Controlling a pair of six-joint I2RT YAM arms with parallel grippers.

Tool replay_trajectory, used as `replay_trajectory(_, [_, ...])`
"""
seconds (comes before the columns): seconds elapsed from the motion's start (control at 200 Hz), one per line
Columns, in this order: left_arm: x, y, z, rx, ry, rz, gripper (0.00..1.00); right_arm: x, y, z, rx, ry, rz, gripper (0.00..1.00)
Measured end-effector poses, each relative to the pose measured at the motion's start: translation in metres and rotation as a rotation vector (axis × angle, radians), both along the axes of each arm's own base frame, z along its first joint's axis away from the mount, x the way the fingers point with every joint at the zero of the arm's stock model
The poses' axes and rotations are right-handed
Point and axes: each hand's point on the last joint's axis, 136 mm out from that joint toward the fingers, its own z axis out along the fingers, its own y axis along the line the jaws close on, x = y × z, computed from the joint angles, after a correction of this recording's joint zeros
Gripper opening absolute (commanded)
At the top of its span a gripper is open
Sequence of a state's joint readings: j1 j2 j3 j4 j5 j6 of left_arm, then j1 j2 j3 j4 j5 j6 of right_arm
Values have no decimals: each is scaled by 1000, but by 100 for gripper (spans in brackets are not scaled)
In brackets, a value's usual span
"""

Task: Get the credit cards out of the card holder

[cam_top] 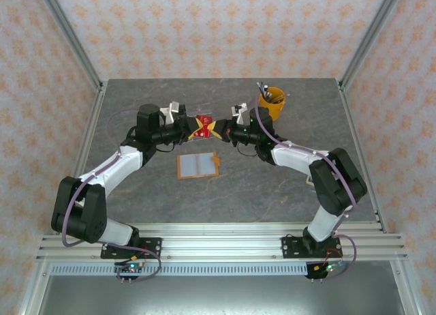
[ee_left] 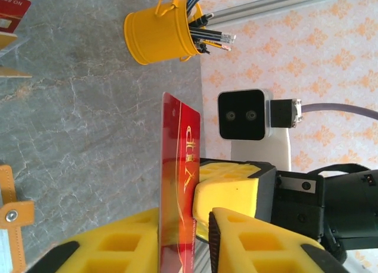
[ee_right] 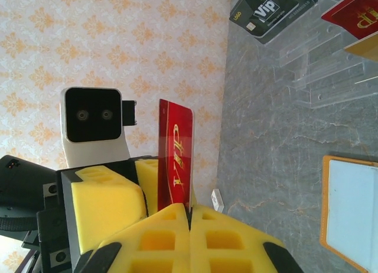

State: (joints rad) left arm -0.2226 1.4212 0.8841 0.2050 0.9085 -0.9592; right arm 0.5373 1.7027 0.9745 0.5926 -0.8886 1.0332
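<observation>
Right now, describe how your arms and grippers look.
The left arm and right arm share white shells, black joints and black bases, with a thin purple cable looping along each. The left gripper and right gripper have black bodies and blocky yellow fingers with square recesses. A white-and-black camera sits on each wrist.

A: Backdrop entry: cream wallpaper with orange floral motifs (cam_top: 225, 28) is covering the back wall and both side walls.
B: Noted. Bare aluminium frame posts (cam_top: 70, 37) are slanting up along the corners.
A: The grey marbled stone-look tabletop (cam_top: 272, 192) is lying flat. Light is falling evenly on it and casting only soft shadows.
B: Slotted aluminium rails (cam_top: 225, 240) are edging its near side.
</observation>
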Motion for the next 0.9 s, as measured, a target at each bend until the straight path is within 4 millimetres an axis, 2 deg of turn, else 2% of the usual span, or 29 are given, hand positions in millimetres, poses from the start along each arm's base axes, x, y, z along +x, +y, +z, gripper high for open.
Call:
replay_trajectory(0.105, [-2,2,-1,25,-8,0,0,0,1,-1,0,2,8,2])
replay_trajectory(0.16, [-2,4,-2,55,-20,-2,0,-1,1,-2,-1,3,14,8])
replay_trajectory(0.34, [-8,8,5,200,-75,-21,0,-4,-2,-18,-85,7,17,48])
replay_trajectory(0.41, [-11,12,10,280,-131,-27,0,-5,-9,-25,-157,1,-6,64])
replay_trajectory(0.505, [-16,15,15,403,-212,-37,0,-7,-25,-29,-261,-29,-46,78])
replay_trajectory(0.711, [-12,22,17,660,-358,-67,0,-3,-68,-32,-481,-102,-171,92])
replay_trajectory(0.896, [6,22,9,860,-515,-180,0,-1,-107,-52,-653,-76,-242,99])
